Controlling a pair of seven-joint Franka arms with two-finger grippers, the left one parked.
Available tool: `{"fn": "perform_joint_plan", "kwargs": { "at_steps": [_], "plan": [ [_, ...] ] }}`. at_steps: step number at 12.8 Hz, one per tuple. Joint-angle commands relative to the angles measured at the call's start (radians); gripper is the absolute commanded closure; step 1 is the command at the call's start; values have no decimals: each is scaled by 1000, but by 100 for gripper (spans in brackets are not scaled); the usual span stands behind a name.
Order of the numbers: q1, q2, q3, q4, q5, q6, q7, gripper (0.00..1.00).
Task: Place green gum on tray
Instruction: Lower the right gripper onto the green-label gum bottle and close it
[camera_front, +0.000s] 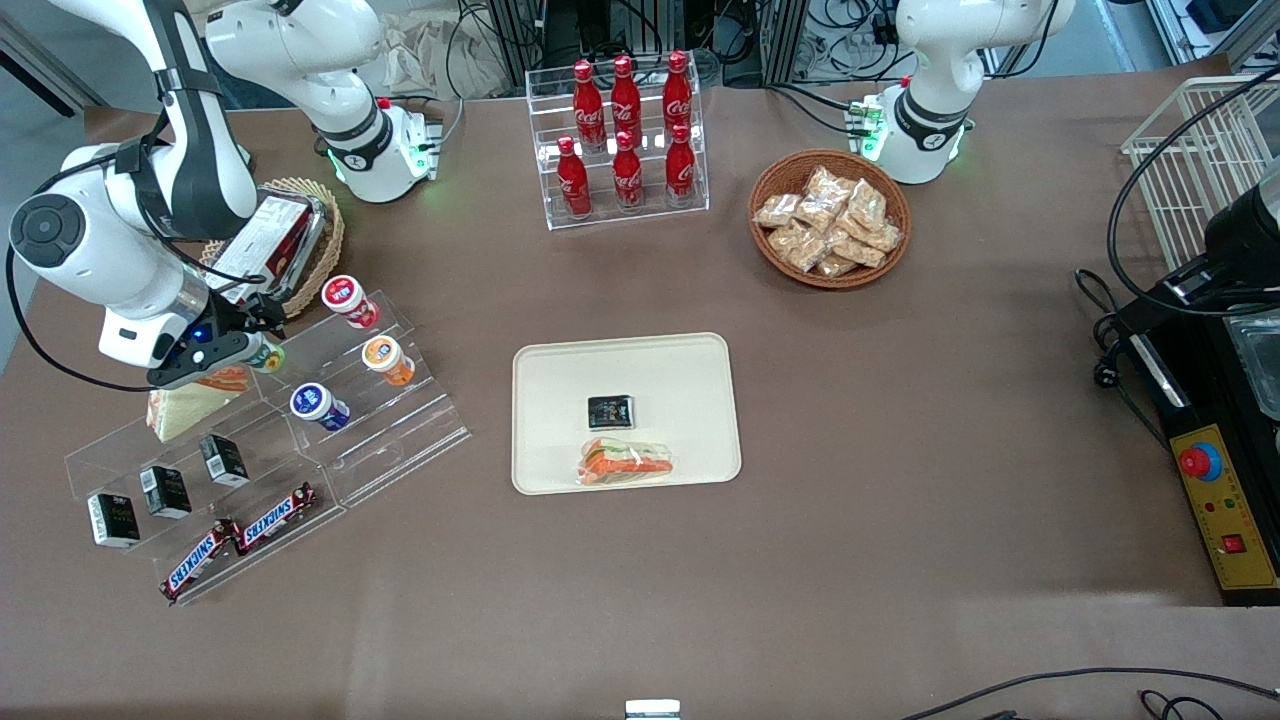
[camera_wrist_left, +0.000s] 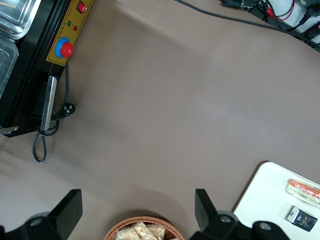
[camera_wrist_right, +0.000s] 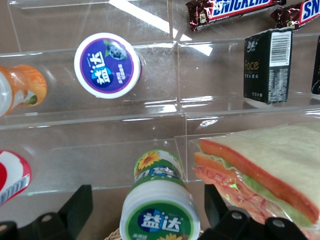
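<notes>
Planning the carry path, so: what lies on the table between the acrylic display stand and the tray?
Nothing. The front view shows bare brown table between the display stand and the tray. The end effector sits at the green gum, fingers open either side.

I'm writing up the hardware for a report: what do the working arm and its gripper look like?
The right arm is glossy white with rounded links, dark grey joint bands and a round dark cap on one joint. A black cable loops alongside it. Its gripper, at the green gum on the clear shelf, has black fingers; a blue light glows at the wrist.
</notes>
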Motion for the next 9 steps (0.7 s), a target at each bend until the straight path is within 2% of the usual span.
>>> {"fn": "perform_joint_plan", "kwargs": {
  "at_steps": [1, 5, 6, 8, 9],
  "plan": [
    [1, -12, -6, -22, -31, 23, -12, 1],
    [-9, -14, -18, -22, -34, 23, -58, 5],
    [-7, -14, -18, -22, -35, 23, -65, 13],
    [-7, -14, -18, -20, -35, 23, -70, 47],
    [-7, -14, -18, -20, -35, 23, -70, 57]
  ]
}}
